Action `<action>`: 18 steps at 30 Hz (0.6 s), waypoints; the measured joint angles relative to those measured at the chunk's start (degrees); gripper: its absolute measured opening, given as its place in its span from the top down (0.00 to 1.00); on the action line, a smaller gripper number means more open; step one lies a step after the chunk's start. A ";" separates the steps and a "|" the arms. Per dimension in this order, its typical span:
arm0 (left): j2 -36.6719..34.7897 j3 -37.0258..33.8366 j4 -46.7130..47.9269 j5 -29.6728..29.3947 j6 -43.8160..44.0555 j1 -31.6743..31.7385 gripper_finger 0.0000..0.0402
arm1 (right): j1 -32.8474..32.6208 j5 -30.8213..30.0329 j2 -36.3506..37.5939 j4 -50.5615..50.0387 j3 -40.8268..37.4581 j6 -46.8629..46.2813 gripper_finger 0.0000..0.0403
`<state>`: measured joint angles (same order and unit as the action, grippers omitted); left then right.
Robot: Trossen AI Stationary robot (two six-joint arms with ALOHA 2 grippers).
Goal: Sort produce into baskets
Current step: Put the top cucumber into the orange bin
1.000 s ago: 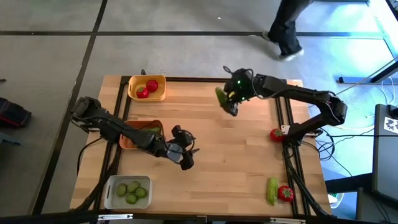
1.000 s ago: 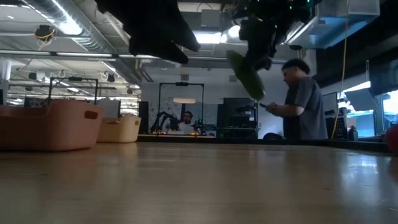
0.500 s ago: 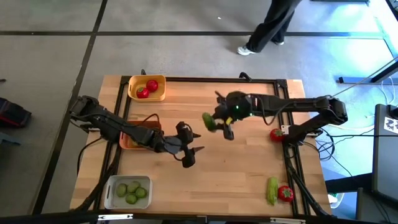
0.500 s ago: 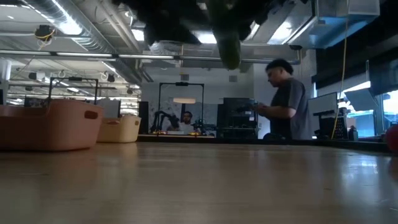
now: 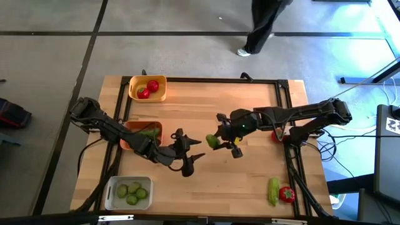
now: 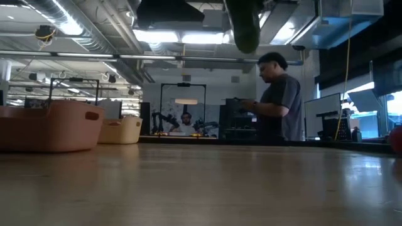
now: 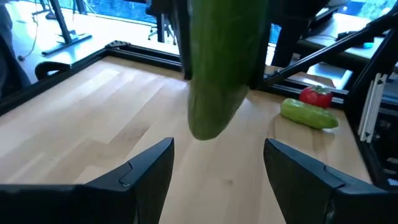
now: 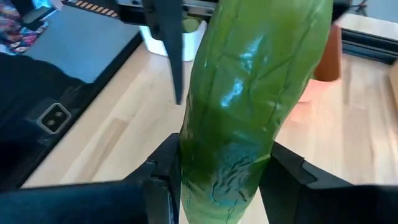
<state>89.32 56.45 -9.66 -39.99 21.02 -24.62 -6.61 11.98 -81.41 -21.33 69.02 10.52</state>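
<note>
**Cucumber held in mid-air over the table centre**

Right gripper [image 5: 226,139] is clamped on a green cucumber [image 5: 212,141], fingers pressed to both its sides in the right wrist view. The cucumber hangs above the wooden table [image 5: 250,181], clear of the surface; in the low view its tip [image 6: 242,28] points down from high overhead.

Left gripper [image 5: 190,157] sits just beside it, over the table's middle, fingers [image 7: 140,171] spread wide with nothing between them. In the left wrist view the cucumber [image 7: 224,62] hangs just ahead of that open gap.

Baskets, all along the left edge:
- yellow basket [image 5: 133,94], far corner, two red tomatoes [image 5: 147,89] inside.
- orange basket [image 5: 127,144], middle, partly under the left arm, something green inside.
- white-grey basket [image 5: 111,187], near corner, several limes [image 5: 132,192].

Loose produce on the right side: one tomato [image 5: 277,135] by the right arm; a second cucumber [image 5: 273,191] touching another tomato [image 5: 287,194] at the near right corner.

A person [image 6: 276,100] stands beyond the table.
</note>
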 joint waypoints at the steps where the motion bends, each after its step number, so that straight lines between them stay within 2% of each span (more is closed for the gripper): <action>1: 0.00 0.00 0.24 -0.02 -0.22 0.01 0.39 | 0.06 -0.27 0.25 0.82 -0.82 0.00 0.65; 7: 0.04 0.00 4.51 -0.07 0.50 1.65 0.39 | 0.23 -0.41 2.88 10.82 -9.05 -1.52 0.65; 12: 0.04 0.02 4.55 -0.16 -0.35 2.38 0.39 | 0.15 -1.97 3.82 20.83 -14.83 -7.41 0.65; 18: 0.04 0.02 4.37 0.37 -1.22 3.10 0.39 | -0.58 -2.52 3.83 30.71 -18.11 -5.92 0.65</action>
<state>89.36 56.46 -5.29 -39.62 19.80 -21.53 -7.19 9.46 -77.58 9.38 50.91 4.61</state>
